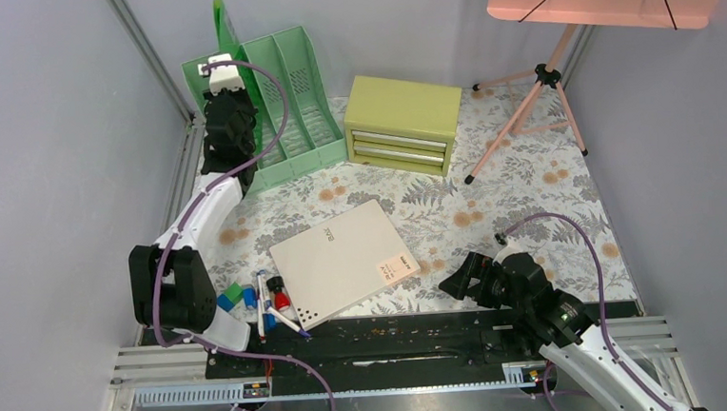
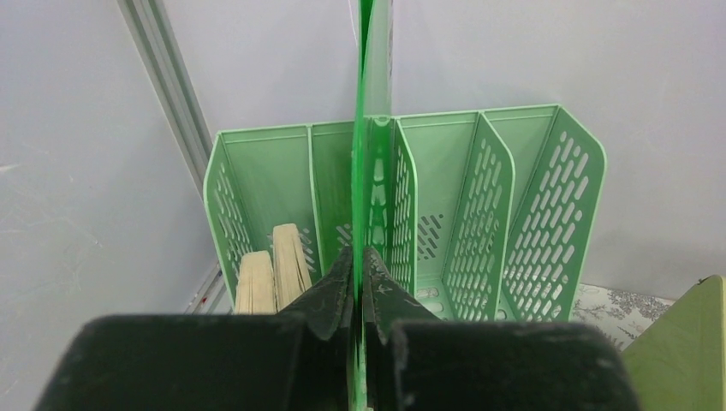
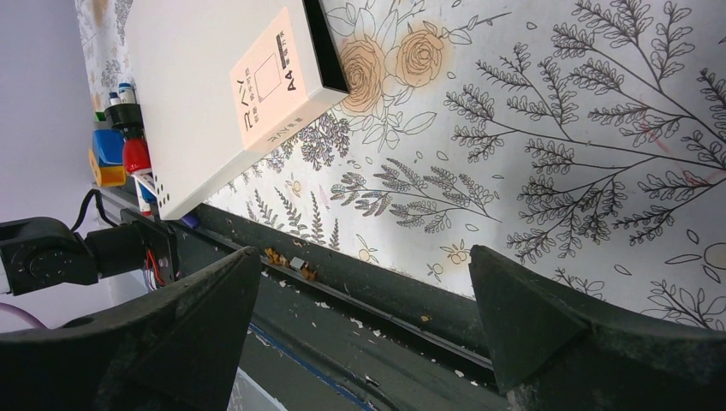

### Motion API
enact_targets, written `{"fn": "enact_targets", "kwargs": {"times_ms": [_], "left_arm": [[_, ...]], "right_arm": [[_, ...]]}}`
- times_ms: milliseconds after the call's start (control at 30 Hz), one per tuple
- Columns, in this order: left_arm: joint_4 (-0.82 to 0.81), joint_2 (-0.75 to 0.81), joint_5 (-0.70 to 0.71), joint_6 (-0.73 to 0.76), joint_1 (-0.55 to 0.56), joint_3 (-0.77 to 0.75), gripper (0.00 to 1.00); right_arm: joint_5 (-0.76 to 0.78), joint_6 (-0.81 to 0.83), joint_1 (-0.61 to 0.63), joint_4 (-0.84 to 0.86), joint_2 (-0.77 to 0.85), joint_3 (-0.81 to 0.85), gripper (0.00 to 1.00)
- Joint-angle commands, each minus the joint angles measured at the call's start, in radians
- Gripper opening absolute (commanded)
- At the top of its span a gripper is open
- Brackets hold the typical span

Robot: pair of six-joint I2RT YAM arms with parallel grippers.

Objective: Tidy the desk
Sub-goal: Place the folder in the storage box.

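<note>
At the near edge, the right gripper hangs low over the desk, fingers spread wide and nothing between them. Just left of those jaws sits the white box, lying at a slant with its labelled corner turned towards them. Left of that again, pens and small coloured bits are bunched by the left arm's base. The right arm is clearly the closer one for all of that.

Further back stands the drawer chest, and in the far-left corner is the real action. The left gripper is pinched tight on a thin green folder, held edge-on with its long axis straight up. The rack is dead ahead of the jaws, its slots running away from them in line with the folder. That is the relation that counts: the sheet sits right in line with the second slot from the left, so I judge that is the slot it will drop into.

The left wrist view gives that alignment and shows two beige items in the leftmost slot. The top view gives neither, but it alone shows how well apart the two arms are. I cannot tell whether the folder's bottom edge is already inside a slot.
</note>
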State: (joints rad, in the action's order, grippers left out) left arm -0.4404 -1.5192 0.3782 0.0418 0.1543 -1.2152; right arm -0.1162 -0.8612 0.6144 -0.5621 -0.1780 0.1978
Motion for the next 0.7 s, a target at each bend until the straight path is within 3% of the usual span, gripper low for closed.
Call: {"fn": "enact_targets", "kwargs": {"times_ms": [0,567,633,667], "left_arm": [[-0.157,-0.007,-0.040,0.002,-0.011,0.006,0.00],[-0.179,-0.008,-0.005,-0.032,-0.017,0.090,0.01],[-0.174,0.000,-0.001,-0.029,-0.016,0.088,0.16],[-0.168,0.005,0.002,-0.032,-0.017,0.087,0.29]], "right_arm": [[0.014,-0.007,-0.002,0.042,-0.013,-0.008,0.99],[0.013,-0.009,-0.003,0.043,-0.009,-0.009,0.99],[0.015,-0.009,-0.003,0.042,-0.011,-0.009,1.00],[0.015,-0.009,-0.003,0.043,-0.012,-0.009,1.00]]}}
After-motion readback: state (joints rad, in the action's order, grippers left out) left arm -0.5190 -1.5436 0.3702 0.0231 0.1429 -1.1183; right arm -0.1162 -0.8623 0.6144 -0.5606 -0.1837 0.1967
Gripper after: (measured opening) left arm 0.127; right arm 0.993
